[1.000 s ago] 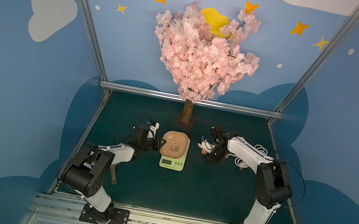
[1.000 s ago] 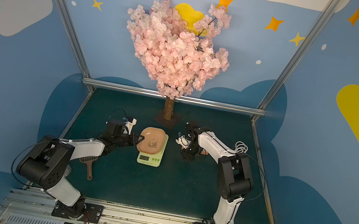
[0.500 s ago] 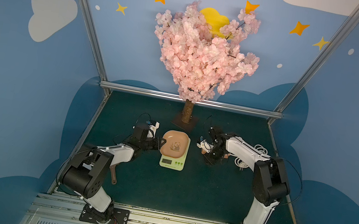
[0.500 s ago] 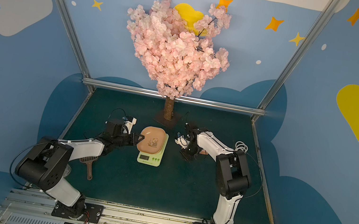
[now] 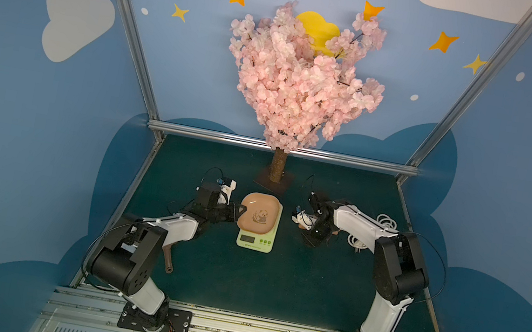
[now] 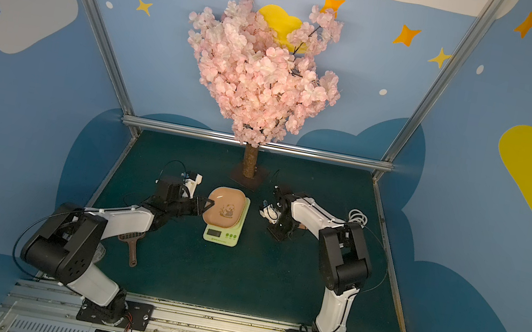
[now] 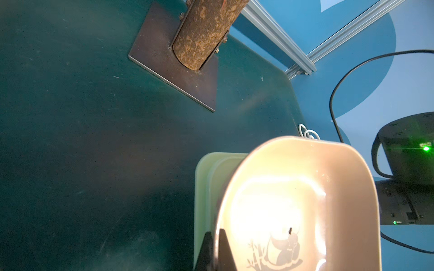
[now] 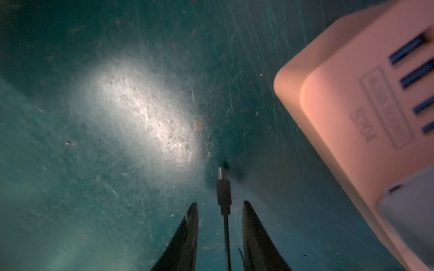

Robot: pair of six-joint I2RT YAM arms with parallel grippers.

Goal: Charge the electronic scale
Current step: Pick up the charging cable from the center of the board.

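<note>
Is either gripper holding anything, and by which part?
The left gripper pinches the rim of the tan panda-print tray on the pale-green electronic scale. The right gripper straddles a dark cable plug, jaws apart, holding nothing.

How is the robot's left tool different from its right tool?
The left tool is shut, pinching the rim of the tan tray; the right tool is open, with gaps on both sides of the black plug between its fingers. The left tool reaches sideways towards the scale; the right tool points down at the green table. Both have two dark fingers.
</note>
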